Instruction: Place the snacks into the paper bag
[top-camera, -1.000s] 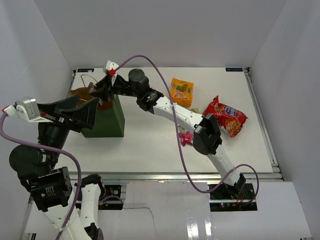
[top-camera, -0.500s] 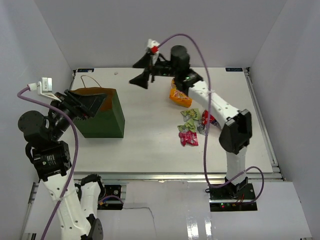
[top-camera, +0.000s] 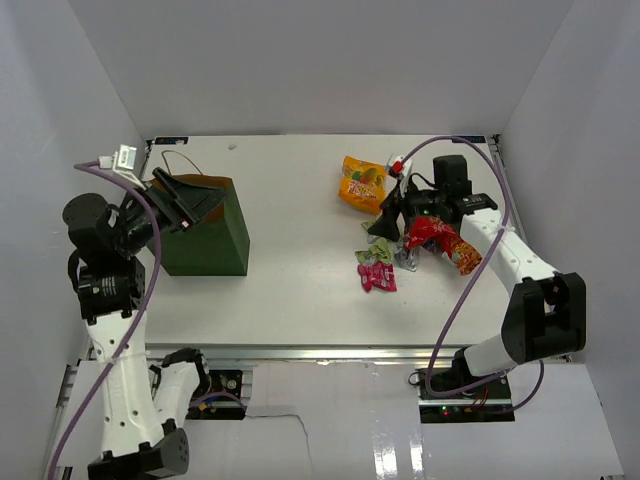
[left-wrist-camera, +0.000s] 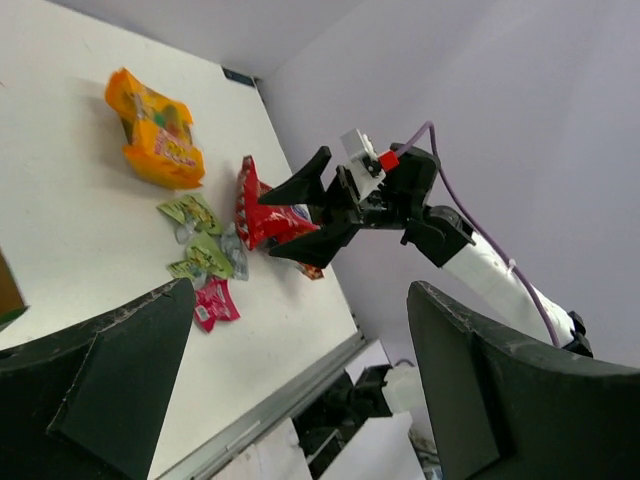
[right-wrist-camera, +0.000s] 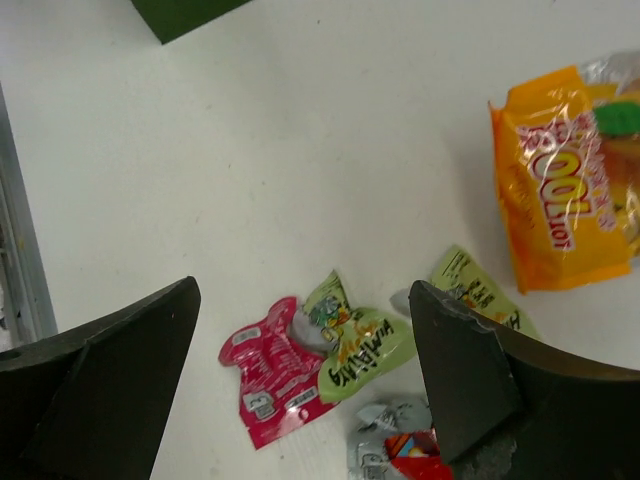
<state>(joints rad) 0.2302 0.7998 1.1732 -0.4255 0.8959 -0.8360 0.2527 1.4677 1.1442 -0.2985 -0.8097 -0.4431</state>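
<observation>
The dark green paper bag stands at the left, its brown mouth up. My left gripper hovers open and empty over its mouth. My right gripper is open and empty just above the small sachets. In the right wrist view my right gripper sits over a pink sachet, green sachets and a silver one. The orange-yellow pouch lies behind them. The red chip bag lies to their right, under my right arm. The dark brown bar is out of view.
The table's metal front rail runs along the near edge. White walls close in the left, back and right. In the left wrist view my left gripper looks across at the right gripper and the red chip bag.
My right arm has swung from the bag's mouth, up over the back of the table, then down over the sachets on the right. My left arm has come down with its gripper over the bag.
</observation>
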